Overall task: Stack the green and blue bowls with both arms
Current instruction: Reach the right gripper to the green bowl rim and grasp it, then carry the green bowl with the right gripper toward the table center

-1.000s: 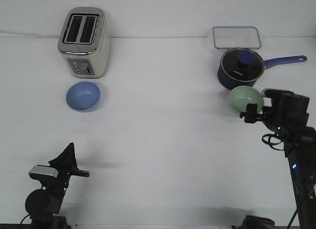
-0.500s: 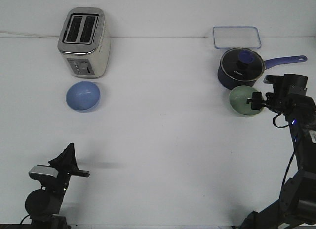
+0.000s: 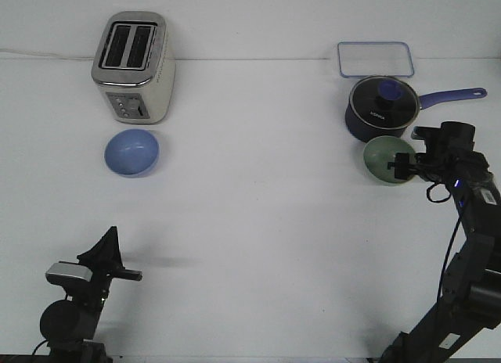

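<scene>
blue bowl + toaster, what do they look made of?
Blue bowl: matte, even periwinkle, no glare; likely plastic or matte-glazed ceramic, can't tell which. Toaster: brushed metal top with cream body panels, probably painted metal or plastic.

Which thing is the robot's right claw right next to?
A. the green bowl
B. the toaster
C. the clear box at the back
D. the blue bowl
A. The right gripper is at the rim of the green bowl, just in front of the saucepan, while the blue bowl sits far off by the toaster.
</scene>
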You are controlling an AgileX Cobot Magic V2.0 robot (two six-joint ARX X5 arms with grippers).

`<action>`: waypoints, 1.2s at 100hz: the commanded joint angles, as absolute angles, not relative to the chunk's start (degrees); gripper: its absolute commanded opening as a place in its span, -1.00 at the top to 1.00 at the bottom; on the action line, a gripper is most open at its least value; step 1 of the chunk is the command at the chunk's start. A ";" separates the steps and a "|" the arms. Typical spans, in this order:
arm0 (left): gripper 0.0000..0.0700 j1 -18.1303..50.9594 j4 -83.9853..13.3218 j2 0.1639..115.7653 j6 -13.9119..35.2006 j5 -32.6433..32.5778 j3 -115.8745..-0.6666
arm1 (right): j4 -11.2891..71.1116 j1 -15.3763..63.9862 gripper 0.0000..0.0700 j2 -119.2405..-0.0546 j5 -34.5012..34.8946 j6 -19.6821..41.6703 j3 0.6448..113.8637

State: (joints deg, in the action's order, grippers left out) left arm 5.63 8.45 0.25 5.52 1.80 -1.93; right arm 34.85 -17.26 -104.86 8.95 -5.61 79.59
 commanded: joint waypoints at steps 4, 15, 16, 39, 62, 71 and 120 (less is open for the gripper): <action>0.97 5.58 9.08 0.19 5.63 1.89 -0.82 | 34.46 -17.32 -0.05 -107.00 8.99 -5.93 80.93; 0.97 5.58 9.10 0.19 5.63 1.89 -0.82 | 34.54 -17.32 0.31 -107.13 9.02 -5.82 80.93; 0.97 5.58 9.10 0.19 5.63 1.89 -0.82 | 34.50 -17.32 0.37 -107.13 9.02 -5.82 80.93; 0.97 5.58 9.08 0.19 5.63 1.89 -0.82 | 34.70 -17.32 1.00 -107.09 9.06 -5.39 80.97; 0.97 5.58 9.08 0.19 5.63 1.89 -0.82 | 36.27 -17.32 1.00 -103.90 12.23 -3.60 81.10; 0.97 5.58 9.08 0.19 5.63 1.89 -0.82 | 37.71 -17.10 1.00 -101.41 14.33 -2.37 81.10; 0.97 5.58 9.10 0.19 5.63 1.89 -0.82 | 46.78 0.49 1.00 -92.60 20.80 0.40 80.90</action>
